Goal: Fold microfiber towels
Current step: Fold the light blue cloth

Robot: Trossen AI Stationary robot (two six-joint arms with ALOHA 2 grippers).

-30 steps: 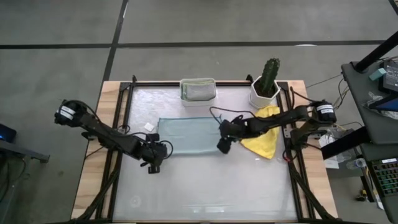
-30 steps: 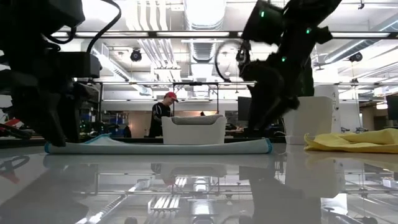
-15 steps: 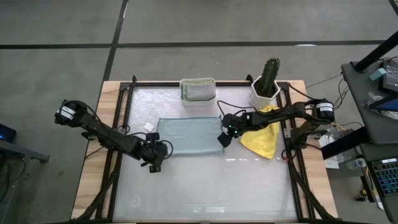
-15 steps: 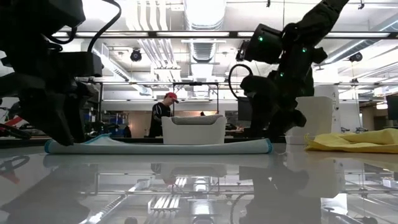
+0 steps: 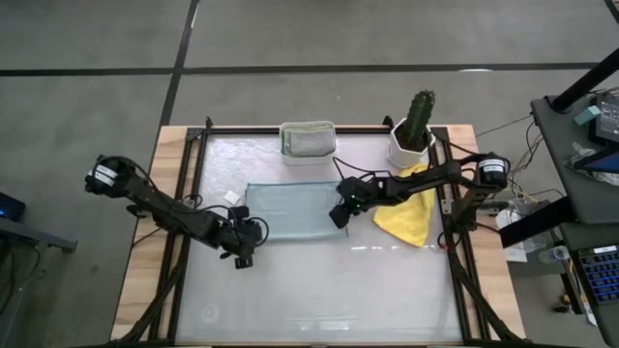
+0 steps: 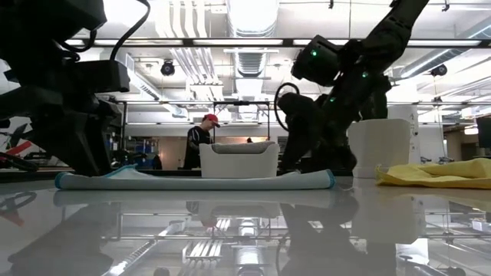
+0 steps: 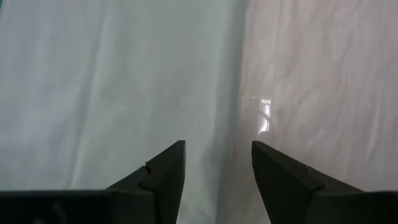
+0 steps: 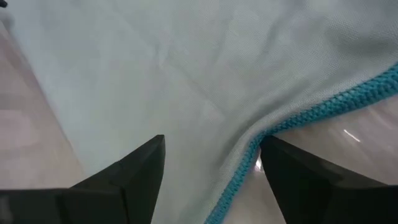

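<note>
A pale blue-grey towel (image 5: 293, 210) with a teal stitched hem lies flat on the table as a folded rectangle. My left gripper (image 5: 248, 235) is open at its near left corner; in the left wrist view its fingers (image 7: 163, 175) stand on either side of the towel's edge (image 7: 238, 93). My right gripper (image 5: 337, 217) is open just over the near right corner, with the teal hem (image 8: 292, 121) between its fingers. A yellow towel (image 5: 407, 217) lies crumpled at the right. Another towel sits in the white tub (image 5: 308, 138). My left gripper hangs slanting down over the towel's left edge (image 7: 238, 93); whether its tips touch the cloth I cannot tell. My right gripper slants down over the hemmed corner (image 8: 249, 155); its own fingers hide whether they touch it.
A cactus in a white pot (image 5: 414, 130) stands at the far right, close behind the yellow towel. The tub stands at the far middle. A black frame rail (image 5: 189, 193) runs along each side. In the low view a person (image 6: 201, 142) shows in the room beyond.
My right gripper has come down and gone toward the table's left, onto the blue-grey towel's near right corner, tipping and rolling as it went. The towel lies as before.
</note>
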